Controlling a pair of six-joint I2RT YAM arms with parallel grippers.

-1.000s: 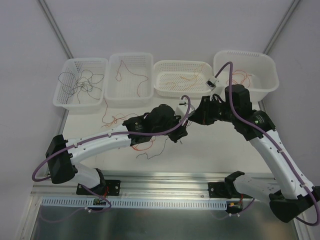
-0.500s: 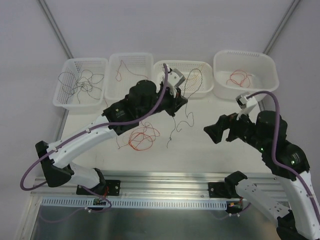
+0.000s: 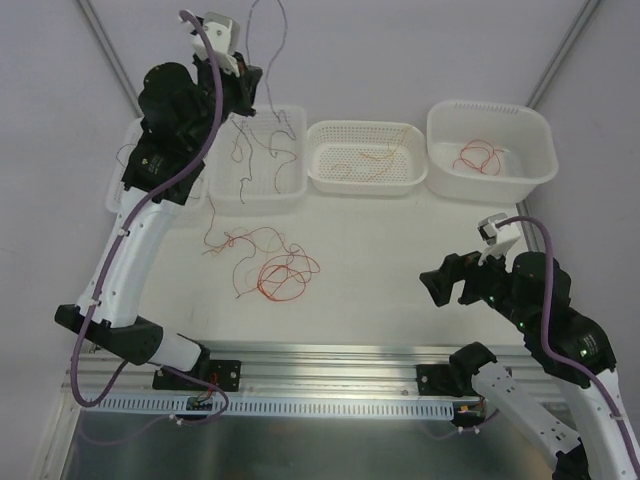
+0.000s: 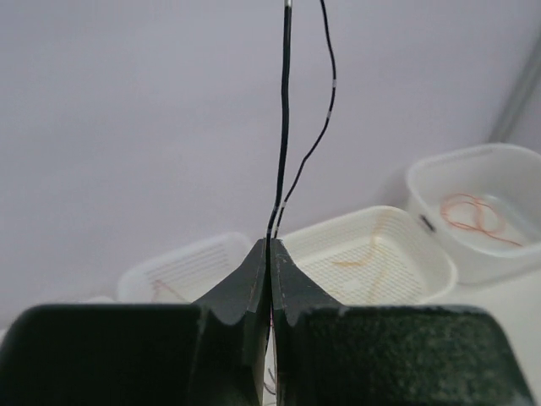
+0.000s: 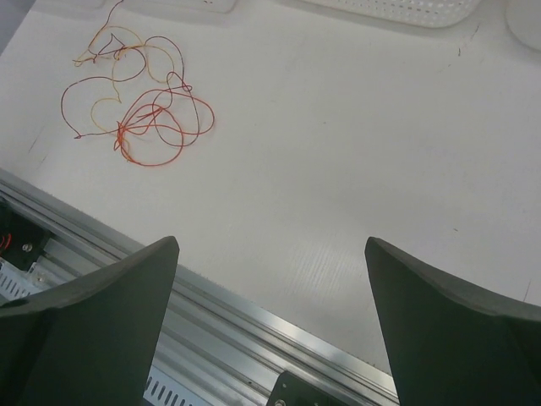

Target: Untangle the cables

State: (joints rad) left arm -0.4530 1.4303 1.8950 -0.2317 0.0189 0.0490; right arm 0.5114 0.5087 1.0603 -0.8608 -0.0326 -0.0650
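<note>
My left gripper [image 3: 246, 88] is raised high at the back left, above the two left baskets. In the left wrist view its jaws [image 4: 270, 247] are shut on a dark grey cable [image 4: 282, 127] that runs up out of frame, and a loop of it hangs beside them. A tangle of cables [image 3: 272, 266], red, dark red and orange-yellow, lies on the table left of centre, also seen as the tangle [image 5: 135, 106] in the right wrist view. My right gripper [image 3: 443, 285] hovers well above the table on the right, wide open and empty, its gripper [image 5: 270, 247] facing the table edge.
Four white baskets stand along the back. The leftmost basket [image 3: 122, 196] holds dark grey wires, the second basket [image 3: 262, 200] dark red ones, the third basket [image 3: 365, 182] an orange-yellow one, and the right basket [image 3: 500, 176] a red one. A metal rail [image 3: 330, 356] runs along the near edge.
My left arm has swung up and to the left from over the third basket, carrying the dark grey cable. My right gripper has pulled back from beside the left one, opened and sunk towards the front.
</note>
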